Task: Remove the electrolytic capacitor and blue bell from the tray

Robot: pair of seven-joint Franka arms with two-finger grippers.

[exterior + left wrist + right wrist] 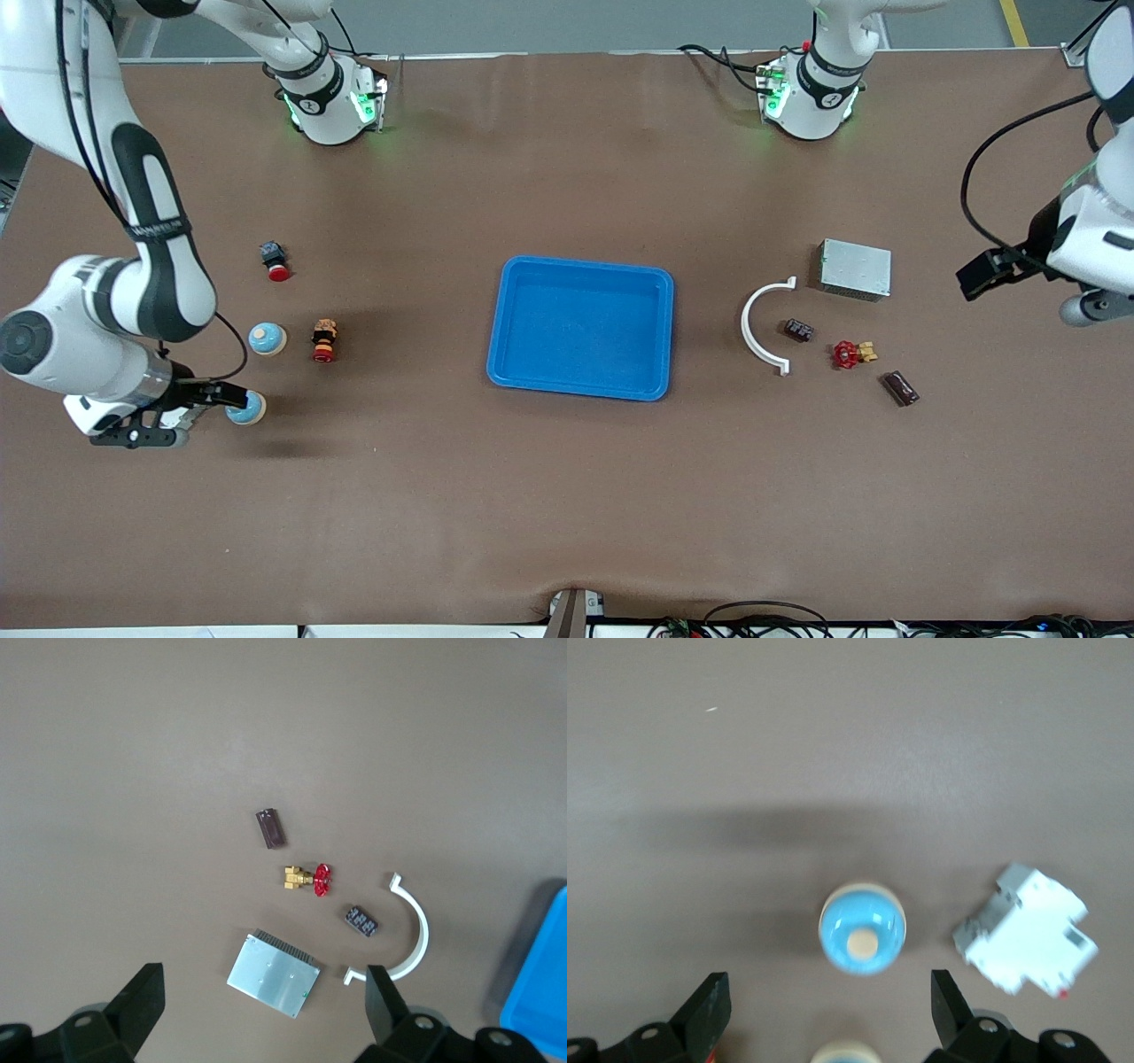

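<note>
My right wrist view shows a white block (1028, 930) (partly hidden from the front). The tray (580, 266) lies lengthwise between my ends. Both jaws gape.

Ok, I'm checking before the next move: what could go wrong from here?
The open right gripper sits low beside a round blue bell with a cream base; a sideways move could knock it rolling. A white plastic breaker block lies close to the second blue bell, so the fingers might clip it. The open left gripper waits up over the table by the silver metal box; a straight drop could strike it.
</note>
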